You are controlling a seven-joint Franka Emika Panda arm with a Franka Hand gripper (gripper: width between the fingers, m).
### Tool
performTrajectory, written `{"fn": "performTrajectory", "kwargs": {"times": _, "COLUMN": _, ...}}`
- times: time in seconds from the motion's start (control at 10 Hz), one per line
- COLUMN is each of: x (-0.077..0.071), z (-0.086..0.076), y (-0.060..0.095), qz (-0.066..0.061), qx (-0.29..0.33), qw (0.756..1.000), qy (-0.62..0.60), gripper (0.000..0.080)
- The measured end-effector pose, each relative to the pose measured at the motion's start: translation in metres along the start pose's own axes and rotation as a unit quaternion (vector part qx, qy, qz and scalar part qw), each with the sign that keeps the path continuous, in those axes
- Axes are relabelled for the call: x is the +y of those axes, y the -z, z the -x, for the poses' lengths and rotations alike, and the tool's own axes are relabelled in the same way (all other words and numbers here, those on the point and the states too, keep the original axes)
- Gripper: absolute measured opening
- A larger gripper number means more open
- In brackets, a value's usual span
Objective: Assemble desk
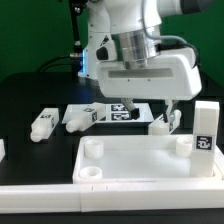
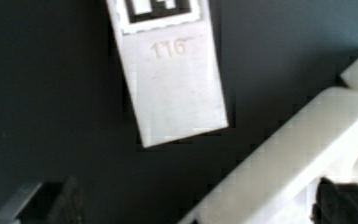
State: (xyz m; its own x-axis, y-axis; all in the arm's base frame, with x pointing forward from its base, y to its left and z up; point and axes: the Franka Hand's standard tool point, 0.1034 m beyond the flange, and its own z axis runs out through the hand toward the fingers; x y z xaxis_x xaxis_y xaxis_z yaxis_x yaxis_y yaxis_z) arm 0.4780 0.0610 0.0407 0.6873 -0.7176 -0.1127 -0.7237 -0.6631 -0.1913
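Nearest, the desk's tabletop [image 1: 140,160] lies flat on the black table [image 1: 30,95], rim up, and the round corner sockets that show are empty. Just behind it, loose legs lie on their sides: the leftmost leg [image 1: 42,122], a second leg [image 1: 80,117] near it, and a third leg [image 1: 165,122] just off the tabletop's far edge. A tagged upright piece [image 1: 205,128], probably another leg, stands at the exterior view's right. Farther back lies the marker board [image 1: 112,112]. Above it and the third leg hangs the gripper [image 1: 150,105], jaws spread wide with nothing between them.

One leg looks fitted, so this reads as the reach for another leg. The next move calls for straddling the third leg squarely, descending, and closing before carrying it to a socket.
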Motion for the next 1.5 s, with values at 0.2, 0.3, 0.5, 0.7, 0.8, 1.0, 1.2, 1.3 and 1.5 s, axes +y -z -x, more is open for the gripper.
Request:
{"fn": "performTrajectory", "kwargs": {"times": 0.2, "x": -0.005, "z": 0.008, "y": -0.003, "qz": 0.005, "qx": -0.002, "qw": 1.0, "qy": 0.012, "gripper": 0.0649}}
{"fn": "performTrajectory", "kwargs": {"times": 0.3, "x": -0.004, "z": 0.013, "y": -0.003, "qz": 0.016, "qx": -0.039, "qw": 0.997, "qy": 0.058, "gripper": 0.0649}}
{"fn": "performTrajectory", "kwargs": {"times": 0.5, "x": -0.022, "z": 0.014, "y": 0.008, "qz": 0.001, "qx": -0.161, "qw": 0.97, "qy": 0.184, "gripper": 0.0649}}
{"fn": "performTrajectory", "kwargs": {"times": 0.7, "x": -0.019, "z": 0.012, "y": 0.005, "qz": 0.006, "qx": -0.225, "qw": 0.958, "qy": 0.176, "gripper": 0.0649}}
{"fn": "performTrajectory", "kwargs": {"times": 0.8, "x": -0.019, "z": 0.014, "y": 0.005, "qz": 0.006, "qx": -0.248, "qw": 0.953, "qy": 0.174, "gripper": 0.0649}}
{"fn": "performTrajectory", "kwargs": {"times": 1.0, "x": -0.017, "z": 0.023, "y": 0.01, "qz": 0.02, "qx": -0.37, "qw": 0.919, "qy": 0.132, "gripper": 0.0649}}
{"fn": "performTrajectory", "kwargs": {"times": 1.2, "x": -0.025, "z": 0.013, "y": 0.009, "qz": 0.03, "qx": -0.387, "qw": 0.912, "qy": 0.129, "gripper": 0.0649}}
{"fn": "performTrajectory", "kwargs": {"times": 1.3, "x": -0.025, "z": 0.013, "y": 0.009, "qz": 0.03, "qx": -0.387, "qw": 0.913, "qy": 0.129, "gripper": 0.0649}}
{"fn": "performTrajectory", "kwargs": {"times": 1.5, "x": -0.025, "z": 0.013, "y": 0.008, "qz": 0.03, "qx": -0.387, "qw": 0.913, "qy": 0.128, "gripper": 0.0649}}
